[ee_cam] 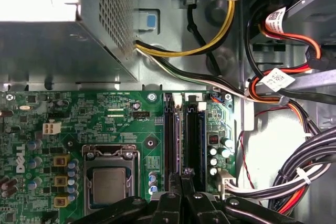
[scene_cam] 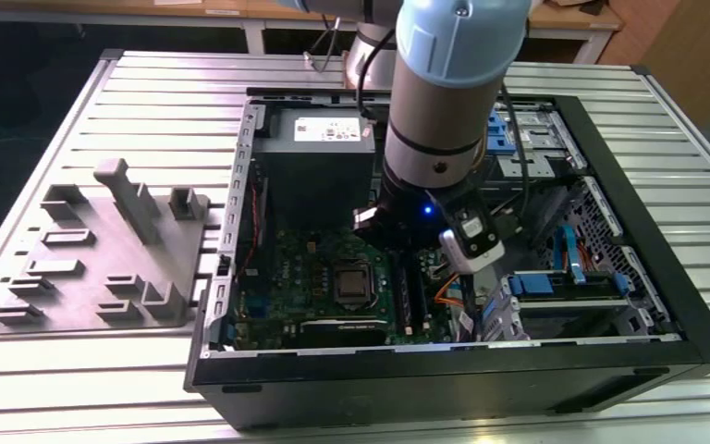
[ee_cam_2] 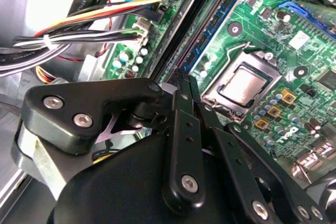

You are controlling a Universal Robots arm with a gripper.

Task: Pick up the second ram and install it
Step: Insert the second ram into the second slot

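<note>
- The robot arm reaches down into an open computer case lying on its side on the ribbed metal table.
- The pincer sits low over the green motherboard, at about the middle of the long black slot rails.
- In both wrist views its black fingers are pinched nearly together, with the tips meeting over the rails (no real gap between them).
- The memory stick stands on edge between those rails, seen from above as a thin greyish strip, and the fingertips are clamped at about its middle.
- Whether the stick is fully seated in its slot, I cannot tell.
- Beside the slots is the square metal processor in its socket.
- On the other side of the slots, bundles of black, red and yellow cables run along the case wall.
- A grey moulded tray lies on the table at the exterior view's left, well apart from the pincer.
</note>
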